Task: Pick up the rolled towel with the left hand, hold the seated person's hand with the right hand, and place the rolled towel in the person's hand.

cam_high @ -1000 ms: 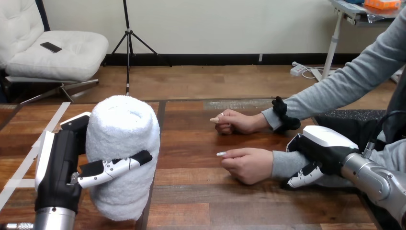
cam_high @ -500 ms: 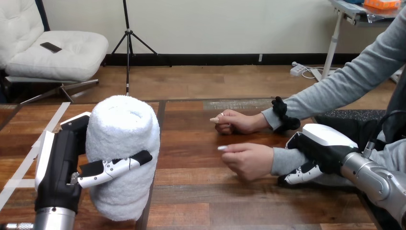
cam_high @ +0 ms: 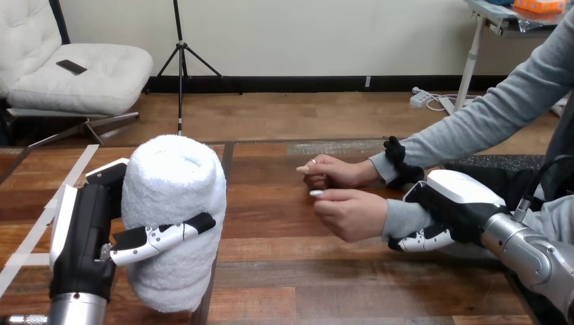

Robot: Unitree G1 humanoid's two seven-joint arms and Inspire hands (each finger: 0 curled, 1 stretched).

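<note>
A white rolled towel (cam_high: 174, 220) stands upright at the left of the table, held in my left hand (cam_high: 88, 233), whose thumb crosses its front and fingers curl behind it. At the right, my right hand (cam_high: 452, 210) is curled round the person's wrist, over a grey sleeve. The person's hand (cam_high: 350, 212) nearer me is lifted a little above the table, loosely curled, knuckles up. The person's other hand (cam_high: 332, 171) rests on the table just behind it.
The wooden table (cam_high: 284, 271) stretches between the towel and the person's hands. White tape strips (cam_high: 40, 217) run along the table's left side. The person's grey-sleeved arm (cam_high: 487, 118) comes in from the upper right.
My right hand has lifted the person's wrist, and the person's nearer hand has risen off the table and moved slightly back. The left hand and towel have stayed put.
</note>
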